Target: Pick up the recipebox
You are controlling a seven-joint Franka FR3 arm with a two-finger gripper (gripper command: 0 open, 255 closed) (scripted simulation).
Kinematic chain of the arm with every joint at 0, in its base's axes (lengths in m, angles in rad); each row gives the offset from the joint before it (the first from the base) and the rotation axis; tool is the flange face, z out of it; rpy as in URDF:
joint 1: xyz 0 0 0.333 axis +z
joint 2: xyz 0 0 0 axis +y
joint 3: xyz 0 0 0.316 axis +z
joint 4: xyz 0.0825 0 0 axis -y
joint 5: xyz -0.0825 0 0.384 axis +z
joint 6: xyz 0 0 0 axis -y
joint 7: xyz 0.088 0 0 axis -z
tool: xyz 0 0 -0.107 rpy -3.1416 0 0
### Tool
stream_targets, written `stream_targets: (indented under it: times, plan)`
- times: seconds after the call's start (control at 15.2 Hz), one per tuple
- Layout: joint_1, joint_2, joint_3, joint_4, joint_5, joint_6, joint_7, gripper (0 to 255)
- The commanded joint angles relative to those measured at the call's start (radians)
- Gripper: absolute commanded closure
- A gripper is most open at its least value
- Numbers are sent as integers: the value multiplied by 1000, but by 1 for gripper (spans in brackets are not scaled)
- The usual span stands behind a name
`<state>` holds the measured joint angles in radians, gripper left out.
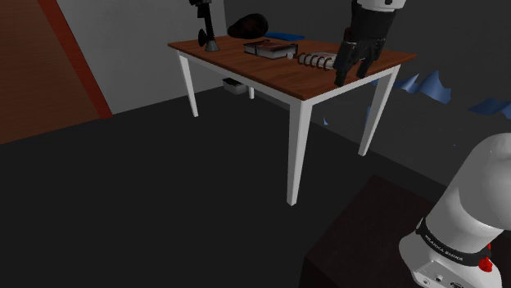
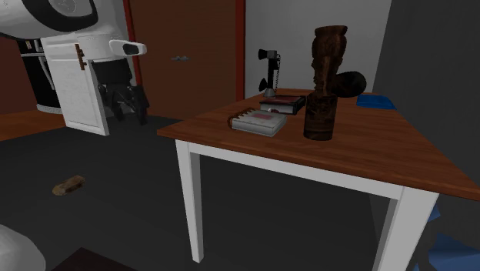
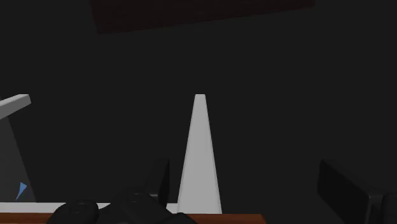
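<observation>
The all-black two-finger hand (image 1: pixel 350 75) hangs with its fingers spread, seemingly just off the edge of the brown-topped, white-legged table (image 1: pixel 278 78). That would explain why the wrist view looks down a white table leg (image 3: pixel 200 159) rather than onto any object. The task's thing, a low pale box with a reddish lid and a ribbed end (image 1: pixel 315 59), lies flat on the table near the hand, closer to it than the dark thick book (image 1: pixel 270 49). Reaching it likely calls for moving inward over the table, then descending.

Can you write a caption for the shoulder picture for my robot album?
Open black gripper hovers near the recipe box by the edge of the wooden table.
</observation>
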<state>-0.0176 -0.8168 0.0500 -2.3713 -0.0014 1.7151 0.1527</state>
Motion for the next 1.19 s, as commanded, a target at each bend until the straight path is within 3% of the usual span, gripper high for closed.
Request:
stream_targets:
  times: [0.0, 0.59, 1.12]
  plan:
    - [0, 0, 0, 0, 0, 0, 0, 0]
    - [-103, 281, 27, 147, -224, 127, -4, 0]
    - [-186, 532, 57, 345, -446, 175, 36, 0]
